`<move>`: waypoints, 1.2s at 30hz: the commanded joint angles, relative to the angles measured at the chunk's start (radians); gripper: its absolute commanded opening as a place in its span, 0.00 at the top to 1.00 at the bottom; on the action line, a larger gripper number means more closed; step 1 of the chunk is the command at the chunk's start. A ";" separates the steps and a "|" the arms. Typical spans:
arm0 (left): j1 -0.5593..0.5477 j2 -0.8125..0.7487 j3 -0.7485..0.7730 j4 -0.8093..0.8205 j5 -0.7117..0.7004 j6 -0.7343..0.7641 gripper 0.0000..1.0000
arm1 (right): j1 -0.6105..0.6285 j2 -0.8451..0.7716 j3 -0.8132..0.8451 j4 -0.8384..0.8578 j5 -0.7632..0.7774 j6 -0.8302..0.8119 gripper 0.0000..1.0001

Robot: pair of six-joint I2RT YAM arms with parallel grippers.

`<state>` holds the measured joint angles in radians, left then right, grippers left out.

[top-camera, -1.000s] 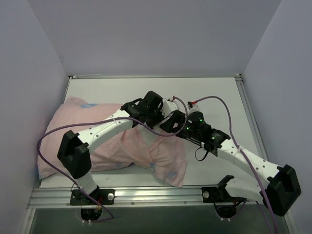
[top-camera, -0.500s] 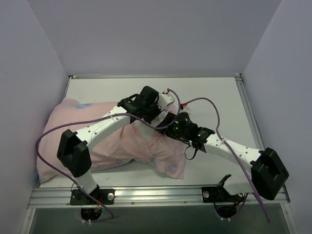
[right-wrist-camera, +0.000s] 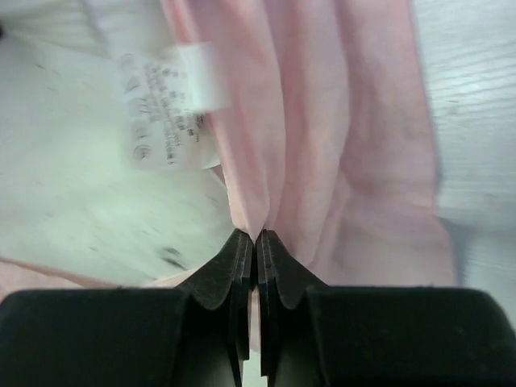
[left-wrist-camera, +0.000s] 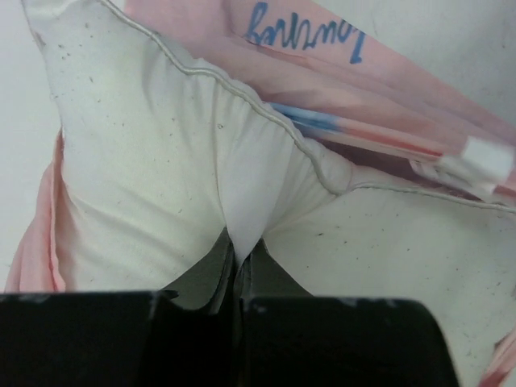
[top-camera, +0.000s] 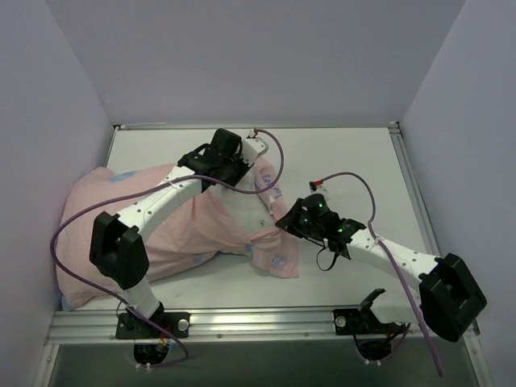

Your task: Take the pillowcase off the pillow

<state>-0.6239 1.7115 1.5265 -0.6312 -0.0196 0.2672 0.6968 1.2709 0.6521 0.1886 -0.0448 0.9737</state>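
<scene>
Two grippers sat near each other at the open mouth of the pillowcase [top-camera: 121, 211], which lay pink side out across the left and middle of the white table [top-camera: 355, 153]; its bulging closed end reached the left wall, and its loose mouth trailed toward the table's near edge in a flat flap with a few blue marks on it; the pillowcase served as the one container here, and the pillow [top-camera: 246, 211] was inside it for most of its length, with only a white patch bared at the mouth between the two arms; the left gripper [left-wrist-camera: 238, 256] had its jaws pressed together on a pinch of the pillow's white, speckled cloth, which puckered into a crease running up from the tips; beside that crease the pillow's piped seam curved across the left wrist view, and past it lay pink folds of the pillowcase [left-wrist-camera: 387, 105] bearing blue handwriting [left-wrist-camera: 302, 32] and a small white tab [left-wrist-camera: 488, 157]; the right gripper [right-wrist-camera: 256, 235] had its jaws closed tight on a thin fold of the pink pillowcase [right-wrist-camera: 322, 121], the cloth rising in pleats from the tips; just to the left of that fold a printed white tag [right-wrist-camera: 161, 101] lay on the bare pillow [right-wrist-camera: 64, 185]; seen from above, the left gripper [top-camera: 248, 172] was at the far side of the mouth, and the right gripper [top-camera: 282, 223] at its right edge.
</scene>
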 commanded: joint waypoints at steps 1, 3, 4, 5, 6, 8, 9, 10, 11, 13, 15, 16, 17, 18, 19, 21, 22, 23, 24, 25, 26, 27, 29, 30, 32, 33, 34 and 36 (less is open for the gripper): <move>0.061 -0.065 0.087 0.070 -0.063 0.030 0.98 | -0.065 -0.102 -0.064 -0.098 -0.036 -0.043 1.00; 0.098 -0.079 0.116 0.064 -0.048 0.018 0.98 | -0.103 -0.119 -0.112 -0.089 -0.064 -0.056 1.00; 0.116 -0.087 0.138 0.054 -0.014 -0.008 0.98 | -0.111 -0.119 -0.124 -0.084 -0.075 -0.062 1.00; 0.156 -0.090 0.164 0.039 0.010 -0.026 0.98 | -0.118 -0.114 -0.135 -0.081 -0.085 -0.070 1.00; 0.173 -0.095 0.231 0.001 0.020 -0.048 0.98 | -0.132 -0.108 -0.150 -0.065 -0.092 -0.073 1.00; 0.193 -0.131 0.279 -0.021 0.098 -0.085 0.98 | -0.143 -0.081 -0.161 -0.032 -0.110 -0.081 1.00; 0.193 -0.150 0.293 -0.019 0.121 -0.091 0.98 | -0.149 -0.070 -0.158 0.004 -0.113 -0.082 1.00; 0.191 -0.185 0.294 -0.018 0.139 -0.106 0.98 | -0.151 -0.041 -0.152 0.026 -0.119 -0.092 1.00; 0.191 -0.200 0.294 -0.019 0.174 -0.114 0.98 | -0.151 -0.024 -0.144 0.044 -0.131 -0.096 1.00; 0.191 -0.231 0.288 -0.035 0.197 -0.128 0.98 | -0.154 0.030 -0.115 0.106 -0.150 -0.112 1.00; 0.182 -0.248 0.261 -0.030 0.199 -0.114 0.98 | -0.154 0.059 -0.094 0.161 -0.188 -0.144 1.00; 0.167 -0.256 0.214 -0.022 0.192 -0.103 0.98 | -0.154 0.076 -0.063 0.166 -0.199 -0.156 1.00; 0.159 -0.268 0.184 -0.013 0.185 -0.088 0.98 | -0.154 0.074 -0.042 0.160 -0.208 -0.174 0.98; 0.155 -0.271 0.160 0.004 0.190 -0.085 0.98 | -0.154 0.065 -0.019 0.112 -0.208 -0.220 0.89; 0.147 -0.273 0.135 0.008 0.204 -0.083 0.98 | -0.155 0.026 0.004 0.079 -0.182 -0.246 0.81; 0.138 -0.273 0.075 0.028 0.231 -0.085 0.98 | -0.161 -0.034 0.075 -0.030 -0.150 -0.330 0.51; 0.122 -0.271 0.058 0.034 0.253 -0.074 0.98 | -0.164 -0.095 0.099 -0.064 -0.139 -0.363 0.41; 0.112 -0.271 0.034 0.041 0.259 -0.069 0.98 | -0.172 -0.123 0.148 -0.093 -0.138 -0.392 0.26; 0.102 -0.268 0.026 0.048 0.264 -0.063 0.98 | -0.177 -0.146 0.173 -0.160 -0.133 -0.418 0.21; 0.093 -0.262 0.023 0.050 0.276 -0.060 0.98 | -0.181 -0.178 0.197 -0.185 -0.122 -0.469 0.18; 0.081 -0.259 0.023 0.050 0.282 -0.062 0.98 | -0.189 -0.188 0.224 -0.234 -0.115 -0.495 0.14; 0.078 -0.257 0.027 0.051 0.282 -0.063 0.98 | -0.187 -0.194 0.265 -0.282 -0.113 -0.519 0.12; 0.072 -0.251 0.040 0.050 0.284 -0.065 0.98 | -0.189 -0.199 0.287 -0.294 -0.183 -0.584 0.11; 0.069 -0.250 0.052 0.047 0.287 -0.065 0.98 | -0.186 -0.193 0.287 -0.258 -0.235 -0.596 0.10; 0.069 -0.247 0.061 0.039 0.302 -0.063 0.98 | -0.175 -0.174 0.268 -0.184 -0.344 -0.570 0.09; 0.067 -0.247 0.067 0.034 0.306 -0.060 0.98 | -0.148 -0.162 0.256 -0.101 -0.395 -0.558 0.07; 0.069 -0.247 0.069 0.031 0.306 -0.063 0.98 | -0.126 -0.131 0.251 -0.077 -0.395 -0.556 0.06; 0.069 -0.248 0.066 0.034 0.307 -0.063 0.98 | -0.073 -0.085 0.256 -0.029 -0.368 -0.569 0.05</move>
<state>-0.5545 1.4933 1.5269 -0.6846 0.2436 0.1959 0.5613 1.1126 0.9257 0.0772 -0.3367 0.4446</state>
